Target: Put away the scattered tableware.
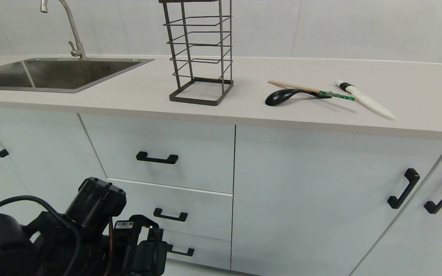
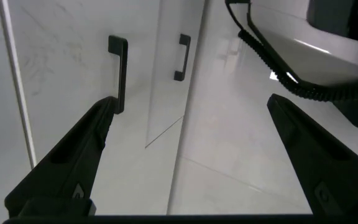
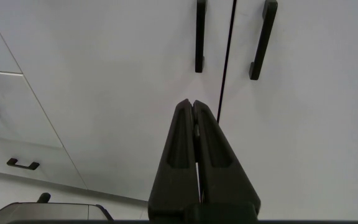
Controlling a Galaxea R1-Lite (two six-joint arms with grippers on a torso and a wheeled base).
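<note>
Item one: spoon [image 1: 282,96], black and glossy, bowl toward the rack [image 1: 200,50], lying on the counter [image 1: 397,76]. Item two: chopsticks [image 1: 309,90], pale wood with a green patterned end, lying slantwise across the spoon's handle. The green end reaches the knife [image 1: 365,100], though I cannot tell if they touch. Item three: the knife, white with a black band near its far end, lying at an angle just beside the other two, on the side away from the rack. All three sit together on the right part of the counter, with the wire rack upright between them and the sink [image 1: 52,71]. Left gripper [image 2: 191,106]: low down in front of the drawers [image 1: 159,157], well apart from the tableware and below counter level. Its fingers [image 2: 73,162] are spread wide, holding and touching nothing. Right gripper [image 3: 192,104]: facing the cabinet doors [image 3: 117,81] near a pair of black handles [image 3: 200,34], its fingers pressed together with nothing between them.
</note>
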